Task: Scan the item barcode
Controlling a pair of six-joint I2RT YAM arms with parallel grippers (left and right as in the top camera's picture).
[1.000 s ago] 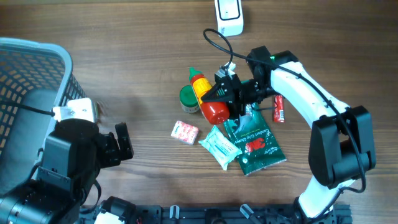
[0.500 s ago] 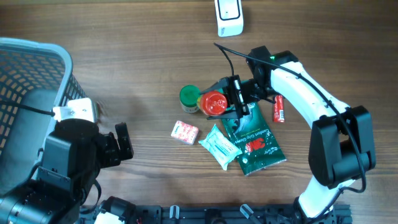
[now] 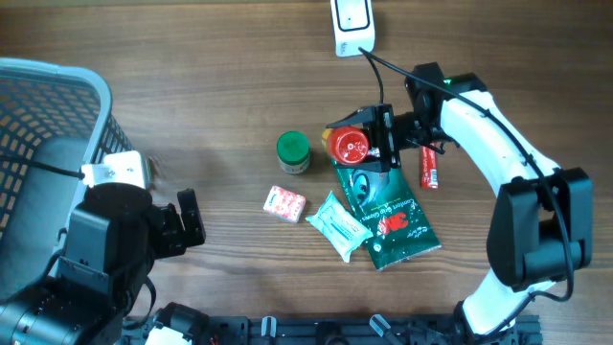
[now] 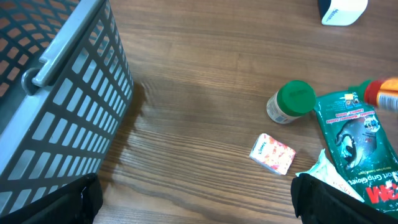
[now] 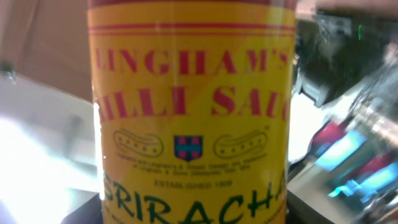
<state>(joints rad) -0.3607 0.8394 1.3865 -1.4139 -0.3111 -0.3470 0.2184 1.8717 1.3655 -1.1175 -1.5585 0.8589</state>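
Wooden table point(image 3: 192, 86): my right gripper point(image 3: 376, 142) grasps the sriracha bottle point(image 3: 347, 145) over the green pouch point(image 3: 388, 206), below the scanner point(image 3: 352, 24). My left gripper point(image 4: 199, 208) hangs spread wide beside the basket point(image 4: 74, 93); its contents I cannot tell.

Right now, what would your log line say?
right hand: holds sriracha bottle | left hand: open, empty | white device: table's far edge

Grey basket point(image 4: 68, 106) left; green-capped jar point(image 4: 291, 101), pink box point(image 4: 272, 153), green pouch point(image 4: 354, 137) and sauce bottle point(image 4: 382, 94) right
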